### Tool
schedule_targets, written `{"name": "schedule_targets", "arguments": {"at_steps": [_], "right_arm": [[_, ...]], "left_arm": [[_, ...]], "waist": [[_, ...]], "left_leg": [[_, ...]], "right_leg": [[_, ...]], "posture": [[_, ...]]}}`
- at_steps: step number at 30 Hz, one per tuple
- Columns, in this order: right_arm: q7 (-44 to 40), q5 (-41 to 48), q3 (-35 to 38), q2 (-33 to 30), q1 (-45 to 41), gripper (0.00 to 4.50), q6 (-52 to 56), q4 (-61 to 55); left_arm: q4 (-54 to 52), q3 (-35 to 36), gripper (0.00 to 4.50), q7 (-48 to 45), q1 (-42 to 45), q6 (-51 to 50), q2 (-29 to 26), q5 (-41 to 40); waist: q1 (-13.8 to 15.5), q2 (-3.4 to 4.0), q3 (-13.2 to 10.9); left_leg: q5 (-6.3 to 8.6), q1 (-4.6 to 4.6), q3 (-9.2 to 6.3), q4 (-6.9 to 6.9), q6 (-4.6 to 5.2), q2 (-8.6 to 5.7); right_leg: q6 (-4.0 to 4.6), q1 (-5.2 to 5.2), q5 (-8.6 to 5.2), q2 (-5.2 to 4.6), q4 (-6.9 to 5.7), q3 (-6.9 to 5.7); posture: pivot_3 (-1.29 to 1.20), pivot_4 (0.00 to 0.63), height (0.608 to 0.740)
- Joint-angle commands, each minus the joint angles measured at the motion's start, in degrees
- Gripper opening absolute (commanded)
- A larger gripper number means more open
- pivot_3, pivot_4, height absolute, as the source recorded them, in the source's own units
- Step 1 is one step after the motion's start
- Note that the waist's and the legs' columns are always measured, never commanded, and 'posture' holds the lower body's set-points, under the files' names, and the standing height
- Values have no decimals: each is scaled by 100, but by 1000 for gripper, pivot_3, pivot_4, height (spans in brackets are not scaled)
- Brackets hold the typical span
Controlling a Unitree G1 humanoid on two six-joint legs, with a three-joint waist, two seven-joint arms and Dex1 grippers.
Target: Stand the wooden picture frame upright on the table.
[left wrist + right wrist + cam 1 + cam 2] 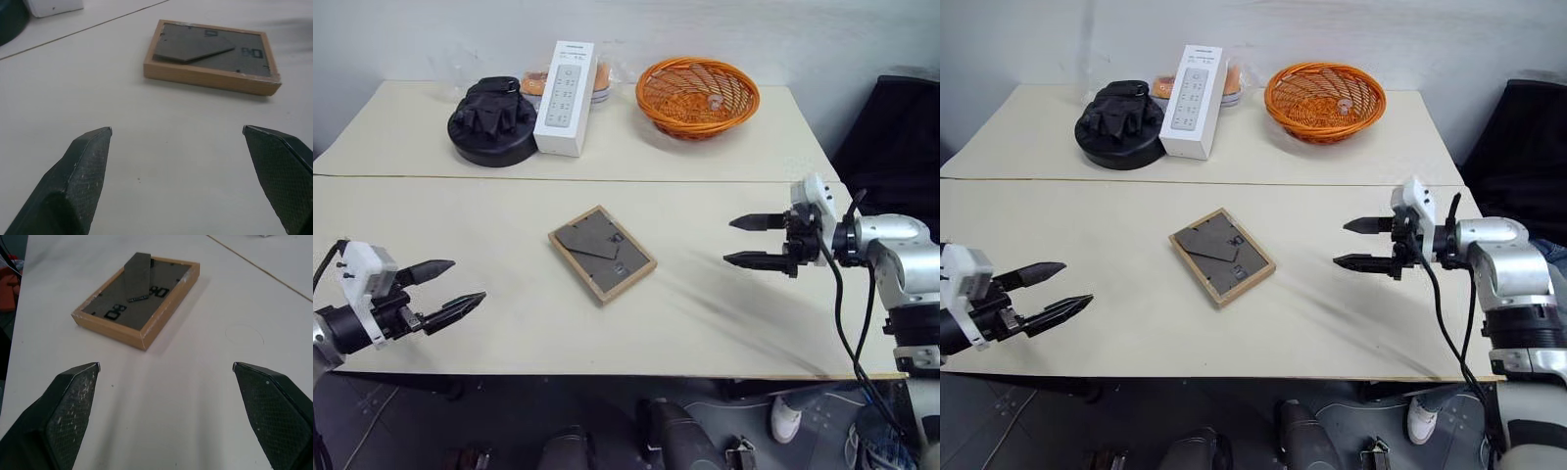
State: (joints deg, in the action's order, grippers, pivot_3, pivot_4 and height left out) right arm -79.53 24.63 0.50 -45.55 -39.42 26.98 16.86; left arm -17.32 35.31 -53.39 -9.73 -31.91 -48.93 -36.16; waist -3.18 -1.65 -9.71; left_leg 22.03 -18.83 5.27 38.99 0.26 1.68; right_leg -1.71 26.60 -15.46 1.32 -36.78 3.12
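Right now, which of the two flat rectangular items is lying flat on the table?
The wooden picture frame, lying back-up mid-table; the white box stands tall at the back.

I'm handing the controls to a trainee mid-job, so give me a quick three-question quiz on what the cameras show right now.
1. True or false: the light-wood rectangular picture frame already stands upright on the cream-beige table.
2. Which side of the frame faces up? A) tan front B) dark grey back panel with stand flap
3. In what state are the jaws of the left gripper and right gripper, and does either touch the frame?

Key: 1 false, it lies flat. 2 B. 3 Both open and empty, one on each side of the frame, apart from it.
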Motion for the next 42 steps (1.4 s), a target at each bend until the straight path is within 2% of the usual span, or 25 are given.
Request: {"name": "schedule_targets", "arguments": {"at_steps": [1,12,15,16,17,18,20,25,29,30,35,38,42], "right_arm": [[-57,63,54,-11,-115,4479,64,-40],[219,-234,-22,236,-163,4479,-213,-33],[452,-555,-267,535,-260,4479,-529,83],[550,-656,-341,651,-322,4500,-616,169],[665,-746,-401,777,-395,4500,-683,275],[792,-875,-479,935,-470,4101,-834,439],[1019,-1137,-644,1248,-642,3612,-1169,854],[1289,-1575,-908,1790,-1063,1770,-1720,1705],[1672,-2068,-1151,2191,-1442,396,-2271,2577],[1714,-2094,-1146,2278,-1520,154,-2328,2728],[1525,-2125,-1192,2529,-1438,154,-2432,2638],[1300,-2069,-1265,2529,-1133,154,-2282,2061],[1130,-1894,-1350,2414,-496,154,-1708,694]], "left_arm": [[-278,114,4500,96,-94,1,15,-35],[-653,-27,4500,503,-54,-319,96,-82],[-611,-580,4500,342,77,-158,-75,207],[-558,-799,4128,316,161,-95,-111,315],[-479,-1017,3971,303,266,-30,-129,422],[-280,-1331,3625,304,437,123,-143,659],[191,-1932,3042,265,852,431,-159,1119],[1174,-2886,1339,0,1804,1156,-122,1862],[1941,-3407,42,-217,2689,1473,116,2151],[2087,-3490,0,-244,2871,1484,188,2195],[2826,-3769,0,-77,3729,1507,690,2437],[3235,-3860,0,41,4067,1636,953,2592],[3843,-3717,0,385,4574,1832,1399,2635]], "waist": [[1,0,0],[-17,3,-2],[-19,4,-2],[-20,4,-2],[-23,4,-2],[-23,4,-2],[-20,5,-2],[-23,6,-2],[-39,4,0],[-47,3,1],[-56,3,1],[-82,4,2],[-52,2,2]], "left_leg": [[0,-1,-2,0,0,0],[-1,-4,-2,1,-3,0],[-2,-2,-2,1,-5,0],[-3,0,-1,1,-7,-1],[-4,3,-1,3,-8,-2],[-7,3,1,4,-11,-4],[-10,8,1,4,-14,-5],[-17,-5,3,4,-23,-5],[-30,-37,11,15,-46,-6],[-33,-48,14,16,-49,-6],[-41,-77,23,22,-59,-4],[-43,-75,23,32,-59,-4],[-44,-71,17,51,-62,-5]], "right_leg": [[0,0,0,0,1,-2],[0,3,0,-1,-2,-3],[0,3,0,-1,-5,-3],[0,3,0,-1,-6,-3],[0,1,0,-1,-9,-3],[0,1,1,-1,-12,0],[1,-1,1,-1,-19,0],[3,14,1,0,-20,-1],[2,44,2,-1,-28,0],[1,58,3,-1,-36,2],[3,96,1,-1,-80,4],[3,94,1,-1,-92,6],[3,89,1,-1,-109,4]], "posture": [[0,150,740],[0,150,740],[0,150,740],[0,150,740],[0,150,740],[0,150,740],[0,150,740],[0,150,740],[0,150,740],[0,150,740],[0,150,740],[0,150,740],[0,150,740]]}}
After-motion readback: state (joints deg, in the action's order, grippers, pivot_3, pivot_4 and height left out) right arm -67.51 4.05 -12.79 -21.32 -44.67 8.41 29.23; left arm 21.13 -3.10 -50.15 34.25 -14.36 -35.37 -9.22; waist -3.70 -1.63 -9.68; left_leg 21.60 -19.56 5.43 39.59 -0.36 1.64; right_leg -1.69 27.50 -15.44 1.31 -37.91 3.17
